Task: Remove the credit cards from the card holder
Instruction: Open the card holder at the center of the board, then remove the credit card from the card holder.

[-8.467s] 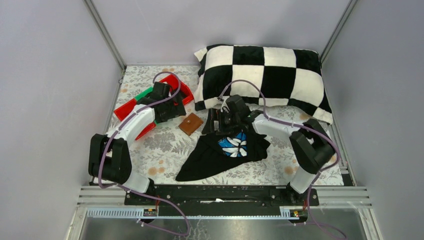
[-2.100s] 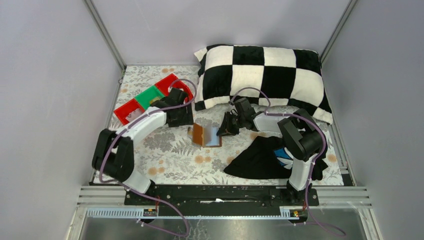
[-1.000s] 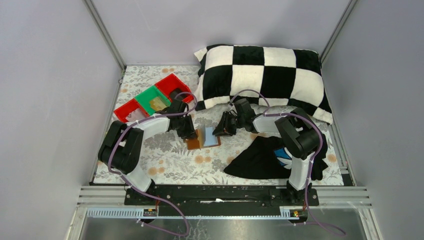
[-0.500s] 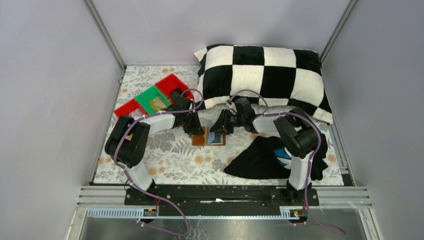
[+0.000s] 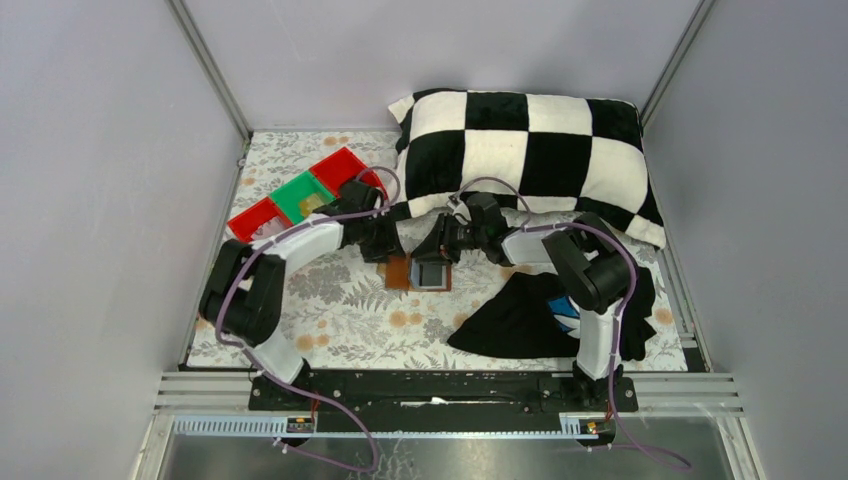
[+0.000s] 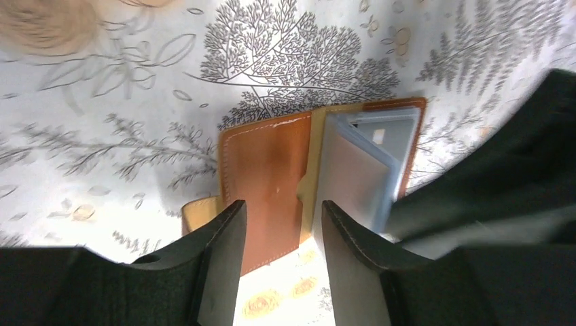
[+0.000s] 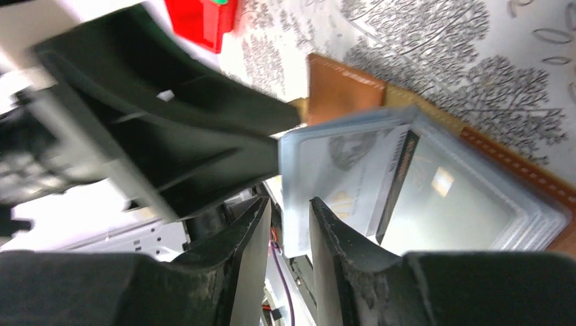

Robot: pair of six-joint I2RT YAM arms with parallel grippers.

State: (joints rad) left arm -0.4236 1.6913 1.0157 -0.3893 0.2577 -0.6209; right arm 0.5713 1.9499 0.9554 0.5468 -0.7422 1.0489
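Both arms have closed in on the holder [image 5: 417,273]. Earlier it lay shut beside the cloth [image 5: 510,320] while the left arm worked over the trays [image 5: 335,165]. It is now open, with both pincers meeting over it. The cloth has gone from the middle of the table [image 5: 330,300] to the near right corner.

1. Holder. It lies at the middle of the table, a little toward the near edge and just in front of the pillow [image 5: 530,150]. The brown flap [image 6: 265,180] is on the left, flat on the table. The grey-blue panels [image 7: 462,204] are on the right, fanned up from the fold.

2. Left pincer [image 6: 280,212]. The fingers are spread and hold nothing. In the wrist view the brown flap shows in the gap between them. I cannot tell whether they touch it.

3. Right pincer [image 7: 289,207]. The fingers are drawn close on either side of the top panel's free edge, not yet pinching it. 1 card [image 7: 339,183] shows through that panel: pale, with a printed portrait and a dark stripe. It is still in its pocket.

4. The 2 pincers stand just beside each other, tips facing across the holder.

5. Surroundings. The red and green trays sit toward the far left corner. The checked pillow lies along the far edge, toward the right. The black cloth lies partly under the right arm.
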